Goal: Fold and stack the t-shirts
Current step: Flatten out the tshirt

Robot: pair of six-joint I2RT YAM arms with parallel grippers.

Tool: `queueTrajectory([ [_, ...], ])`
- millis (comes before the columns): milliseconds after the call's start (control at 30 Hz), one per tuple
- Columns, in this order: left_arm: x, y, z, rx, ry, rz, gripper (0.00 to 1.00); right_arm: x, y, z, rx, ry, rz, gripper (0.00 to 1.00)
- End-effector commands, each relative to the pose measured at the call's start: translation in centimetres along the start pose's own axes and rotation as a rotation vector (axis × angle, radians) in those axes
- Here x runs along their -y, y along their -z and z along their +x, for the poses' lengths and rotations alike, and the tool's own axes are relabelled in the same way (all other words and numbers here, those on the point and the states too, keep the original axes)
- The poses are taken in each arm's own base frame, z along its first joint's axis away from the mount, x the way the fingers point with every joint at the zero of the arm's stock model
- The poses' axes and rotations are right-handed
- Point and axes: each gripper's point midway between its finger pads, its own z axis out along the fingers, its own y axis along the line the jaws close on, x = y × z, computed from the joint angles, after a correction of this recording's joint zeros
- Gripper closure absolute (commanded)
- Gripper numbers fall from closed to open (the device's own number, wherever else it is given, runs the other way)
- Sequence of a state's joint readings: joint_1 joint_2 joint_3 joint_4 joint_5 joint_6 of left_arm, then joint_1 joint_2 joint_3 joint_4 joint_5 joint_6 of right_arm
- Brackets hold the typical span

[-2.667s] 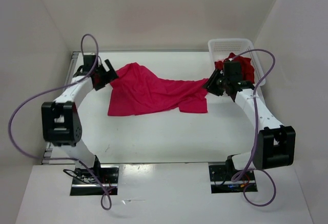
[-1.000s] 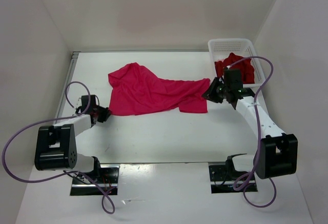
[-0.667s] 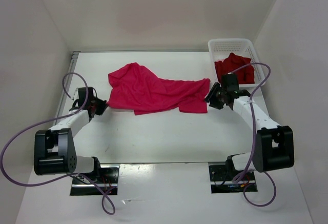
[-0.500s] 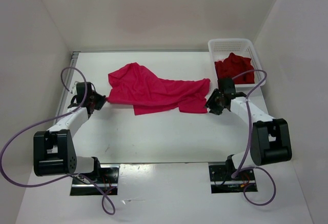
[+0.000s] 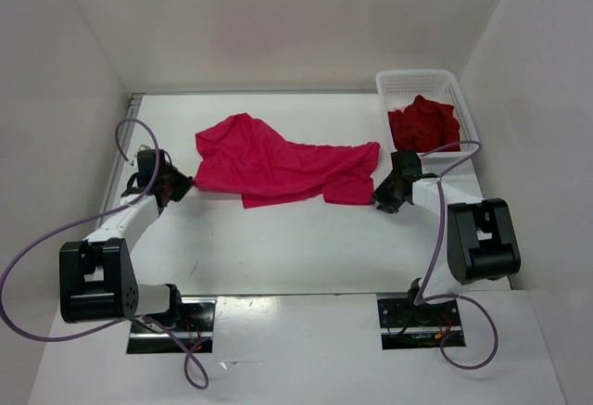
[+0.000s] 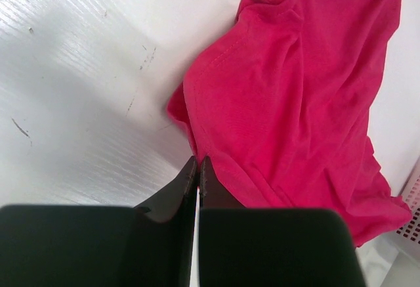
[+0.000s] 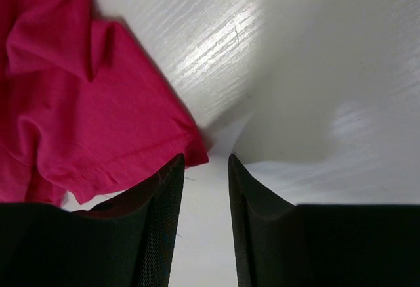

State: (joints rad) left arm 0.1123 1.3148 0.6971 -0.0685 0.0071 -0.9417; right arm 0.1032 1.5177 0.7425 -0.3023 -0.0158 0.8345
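Note:
A bright magenta-pink t-shirt (image 5: pixel 278 166) lies spread and rumpled across the middle of the table. My left gripper (image 5: pixel 182 185) is low at its near-left corner. In the left wrist view the jaws (image 6: pixel 197 162) are pressed together on the hem of the magenta cloth (image 6: pixel 295 103). My right gripper (image 5: pixel 380 199) sits at the shirt's near-right corner. Seen from the right wrist it stands open (image 7: pixel 204 159), bare table between the fingers. The stitched corner of the cloth (image 7: pixel 65 90) just reaches its left finger. A dark red t-shirt (image 5: pixel 424 125) lies bunched in the basket.
The white mesh basket (image 5: pixel 417 79) stands at the back right corner, just beyond the right arm. White walls close in the table on three sides. A metal rail (image 5: pixel 127 136) runs along the table's left edge near the left arm.
The left gripper swung in from the back left to the shirt's near-left corner, shut on it and drew that corner toward the back. The right gripper slid down to the near-right corner and opened.

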Motion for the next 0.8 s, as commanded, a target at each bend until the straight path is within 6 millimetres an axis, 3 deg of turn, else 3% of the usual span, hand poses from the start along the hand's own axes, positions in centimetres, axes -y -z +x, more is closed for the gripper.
queueTrajectory([
  [0,1.4,0.4,-0.7,0.015,-0.035,0.056,1.0,0.0,-0.6,-1.2,0.041,-0.017,0.019,0.61],
  [133,1.4,0.2,-0.3,0.001,-0.036,0.069,1.0,-0.2,-0.9,-1.4,0.034,-0.007,0.027,0.61],
  [233,1.0,-0.1,0.0,-0.005,-0.035,0.062,1.0,-0.1,-1.1,-1.3,0.026,0.002,0.037,0.67],
  [333,1.0,-0.1,0.0,-0.005,-0.035,0.062,1.0,-0.3,-1.1,-1.5,0.023,0.011,0.039,0.76],
  [500,1.5,-0.1,-0.1,-0.011,-0.052,0.065,1.0,-0.3,-1.4,-1.2,0.002,0.011,0.045,1.0],
  [600,2.1,0.2,-0.4,-0.01,-0.076,0.059,1.0,-1.9,0.2,-2.2,0.056,0.048,0.025,1.0],
  [633,2.3,0.6,-0.4,-0.018,-0.101,0.064,1.0,-3.9,1.9,-3.0,0.094,0.067,-0.018,1.0],
  [700,4.5,2.0,-0.2,-0.092,-0.102,0.122,1.0,-5.2,4.5,-3.3,0.108,0.101,-0.033,1.0],
  [733,6.3,2.8,0.3,-0.136,-0.112,0.179,1.0,-8.2,8.1,-4.7,0.178,0.129,-0.122,1.0],
  [767,7.7,3.6,0.9,-0.17,-0.128,0.213,1.0,-9.3,10.2,-5.4,0.215,0.147,-0.154,1.0],
])
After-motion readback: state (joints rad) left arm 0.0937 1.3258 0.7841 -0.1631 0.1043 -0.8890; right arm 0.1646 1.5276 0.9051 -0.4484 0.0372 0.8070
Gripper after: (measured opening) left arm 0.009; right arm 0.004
